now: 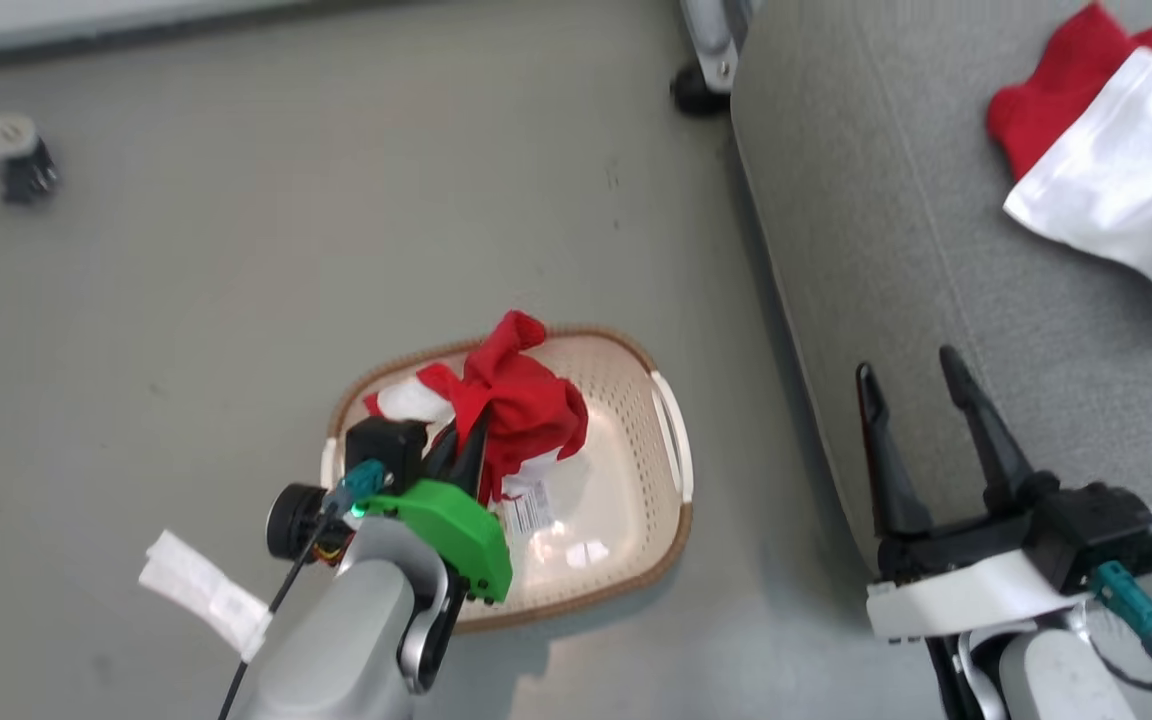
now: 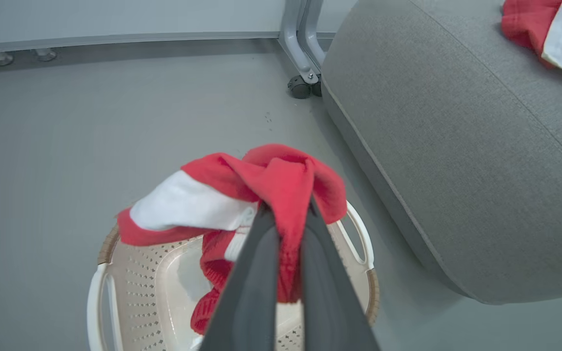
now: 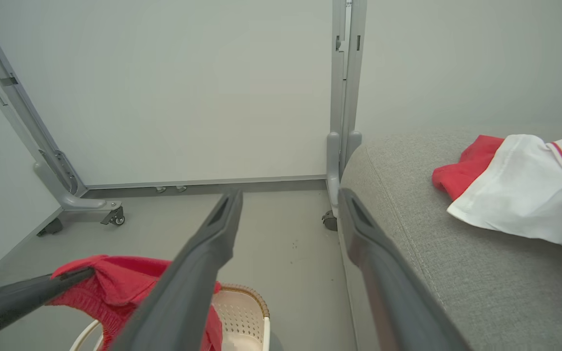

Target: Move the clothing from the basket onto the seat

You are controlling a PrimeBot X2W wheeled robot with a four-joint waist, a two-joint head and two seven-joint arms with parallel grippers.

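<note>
Two garments, first garment [image 1: 1106,170] on seat [image 1: 886,220], second garment [image 1: 526,400] hanging downward, pinched by left gripper [image 1: 466,440] over one basket [image 1: 636,580], right gripper [image 1: 911,365] spread.

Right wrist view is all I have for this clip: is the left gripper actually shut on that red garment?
Observer: Yes; in the left wrist view the left gripper has its fingers pinched on the red garment.
Operator: Is it out of the basket?
Observer: Not fully; its lower end hangs inside the basket.
Operator: Anything else in there?
Observer: No other garment that the head view shows; a white label lies on the basket's floor.
</note>
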